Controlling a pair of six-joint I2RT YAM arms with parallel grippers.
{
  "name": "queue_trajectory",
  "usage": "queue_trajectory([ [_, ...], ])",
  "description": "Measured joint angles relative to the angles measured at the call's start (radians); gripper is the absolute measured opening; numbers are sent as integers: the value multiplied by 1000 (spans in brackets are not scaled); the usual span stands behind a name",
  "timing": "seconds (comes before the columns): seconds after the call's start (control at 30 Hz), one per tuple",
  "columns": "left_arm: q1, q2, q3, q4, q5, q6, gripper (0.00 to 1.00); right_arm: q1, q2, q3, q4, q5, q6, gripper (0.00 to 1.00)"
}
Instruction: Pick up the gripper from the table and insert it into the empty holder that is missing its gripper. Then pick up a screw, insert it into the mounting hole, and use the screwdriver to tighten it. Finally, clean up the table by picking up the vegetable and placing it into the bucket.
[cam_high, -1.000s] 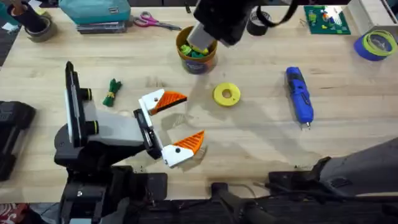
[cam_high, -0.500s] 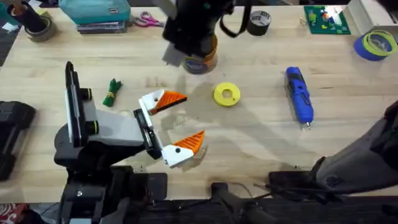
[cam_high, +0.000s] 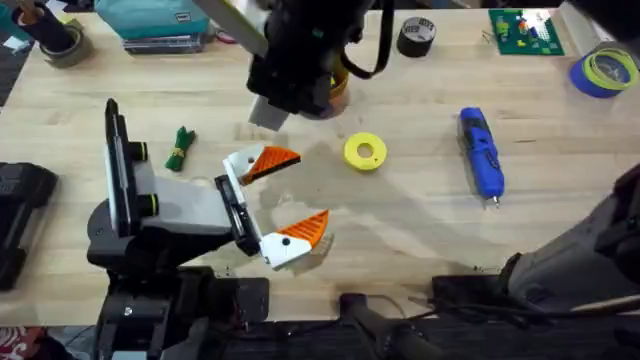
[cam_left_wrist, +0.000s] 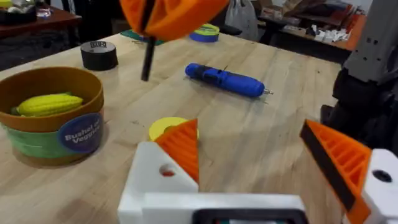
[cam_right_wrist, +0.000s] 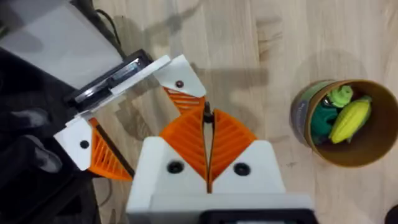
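Two grippers are at work over the wooden tabletop (cam_high: 420, 240). The left gripper (cam_high: 275, 205) rests near the front edge with its orange-padded fingers spread wide and nothing between them. The right gripper (cam_right_wrist: 207, 134) hangs above the middle of the tabletop, its pads pressed together on a thin dark metal rod (cam_left_wrist: 148, 57). The bucket (cam_right_wrist: 345, 121) stands toward the far edge, holding a yellow corn cob (cam_left_wrist: 48, 104) and green toy pieces. The vegetable (cam_high: 181, 148) lies toward the left edge. The screwdriver (cam_high: 481, 153) lies toward the right edge, with a yellow disc (cam_high: 364, 152) between it and the left gripper.
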Motion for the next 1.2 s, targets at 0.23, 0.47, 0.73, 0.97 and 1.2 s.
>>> queue_trajectory([
  [0.23, 0, 0, 0, 0, 0, 0, 986, 11, 0, 0, -33, 0, 1, 6],
  [0.47, 0, 0, 0, 0, 0, 0, 986, 25, 0, 0, -33, 0, 1, 7],
  [0.73, 0, 0, 0, 0, 0, 0, 986, 28, 0, 0, -32, -1, 1, 7],
  [0.97, 0, 0, 0, 0, 0, 0, 986, 40, 0, 0, -28, -1, 1, 7],
  [1.2, 0, 0, 0, 0, 0, 0, 986, 54, 0, 0, -28, -3, 1, 7],
])
